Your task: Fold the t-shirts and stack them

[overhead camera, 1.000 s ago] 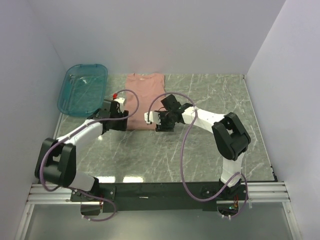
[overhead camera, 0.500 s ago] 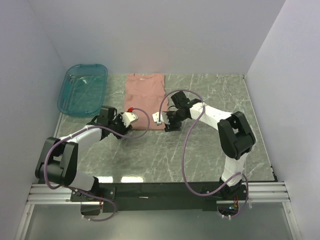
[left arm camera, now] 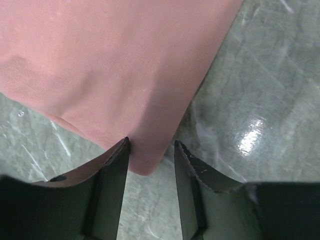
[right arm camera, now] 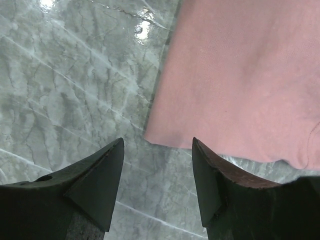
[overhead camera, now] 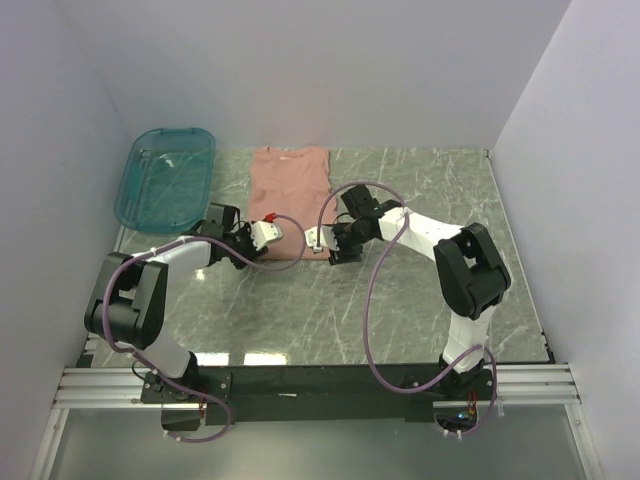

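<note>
A dusty-pink cotton t-shirt (overhead camera: pixel 290 190), folded into a long rectangle, is lying flat on the grey-green marbled counter (overhead camera: pixel 430 290), toward the back, near a translucent teal plastic bin (overhead camera: pixel 165 180) at the back left. The left hand (left arm camera: pixel 150 145) is standing partly open, its 2 fingers (left arm camera: pixel 112 175) straddling the shirt's near-left corner with a gap showing between them. The right hand (right arm camera: pixel 157 142) is hovering partly open at the near-right corner, holding nothing.
</note>
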Controlling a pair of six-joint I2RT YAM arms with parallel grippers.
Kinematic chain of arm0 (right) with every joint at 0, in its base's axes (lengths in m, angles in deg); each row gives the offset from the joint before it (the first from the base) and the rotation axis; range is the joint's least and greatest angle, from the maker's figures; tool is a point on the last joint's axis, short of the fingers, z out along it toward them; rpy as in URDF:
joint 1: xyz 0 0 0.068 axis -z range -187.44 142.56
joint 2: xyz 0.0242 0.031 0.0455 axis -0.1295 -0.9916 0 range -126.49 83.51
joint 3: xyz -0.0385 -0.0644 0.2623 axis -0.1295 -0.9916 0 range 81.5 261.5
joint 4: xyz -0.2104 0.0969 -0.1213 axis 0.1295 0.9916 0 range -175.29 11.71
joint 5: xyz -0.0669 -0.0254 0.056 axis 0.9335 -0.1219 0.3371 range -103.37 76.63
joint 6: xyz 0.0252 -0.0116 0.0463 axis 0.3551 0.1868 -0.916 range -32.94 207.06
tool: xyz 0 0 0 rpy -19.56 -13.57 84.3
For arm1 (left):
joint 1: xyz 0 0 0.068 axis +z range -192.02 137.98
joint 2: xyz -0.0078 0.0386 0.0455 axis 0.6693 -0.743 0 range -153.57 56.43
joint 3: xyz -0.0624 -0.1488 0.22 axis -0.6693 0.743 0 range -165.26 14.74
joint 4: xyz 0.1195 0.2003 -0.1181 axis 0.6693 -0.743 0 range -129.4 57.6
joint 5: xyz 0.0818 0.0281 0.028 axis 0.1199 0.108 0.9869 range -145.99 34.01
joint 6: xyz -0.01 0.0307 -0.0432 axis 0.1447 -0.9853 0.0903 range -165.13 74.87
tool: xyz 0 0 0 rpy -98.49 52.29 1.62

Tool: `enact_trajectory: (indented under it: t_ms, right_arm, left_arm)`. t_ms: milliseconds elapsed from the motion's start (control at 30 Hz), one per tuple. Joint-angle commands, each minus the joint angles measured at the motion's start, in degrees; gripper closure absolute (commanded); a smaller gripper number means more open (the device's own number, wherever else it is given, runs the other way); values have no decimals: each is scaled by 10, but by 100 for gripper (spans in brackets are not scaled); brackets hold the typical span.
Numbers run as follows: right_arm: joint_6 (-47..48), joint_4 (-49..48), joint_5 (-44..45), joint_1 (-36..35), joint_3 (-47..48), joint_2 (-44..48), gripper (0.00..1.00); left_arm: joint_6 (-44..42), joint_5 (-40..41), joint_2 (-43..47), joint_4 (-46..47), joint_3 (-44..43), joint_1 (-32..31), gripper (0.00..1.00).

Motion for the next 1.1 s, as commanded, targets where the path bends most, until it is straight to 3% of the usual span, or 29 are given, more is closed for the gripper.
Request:
enact_trajectory:
  t_ms: [0,133,233,433,700,867,967,1000,1067]
  right_arm:
    - [-5,-27,12,-12,-4,15,36]
    - [-19,-33,41,-30,4,0,36]
    - [-32,-56,59,-44,-2,-5,36]
    - [-40,-66,100,-56,2,-22,37]
    - [-49,-104,155,-70,-10,-48,41]
    - [-53,-116,182,-71,-8,-62,56]
    - [-47,-114,182,-72,-18,-59,70]
    - [-46,-113,181,-73,-21,-55,81]
    - [-42,-112,173,-74,-34,-43,89]
  left_arm:
    - [-19,-7,8,9,12,-4,53]
    - [-18,30,-21,11,7,-18,58]
    - [-11,50,-41,1,-9,-23,70]
    - [-10,68,-47,10,-4,-31,76]
    - [-6,73,-36,16,4,-33,95]
    - [-3,68,-17,24,21,-35,100]
    - [1,63,-1,28,33,-37,100]
    - [3,59,3,26,35,-38,100]
    - [6,53,17,24,40,-40,100]
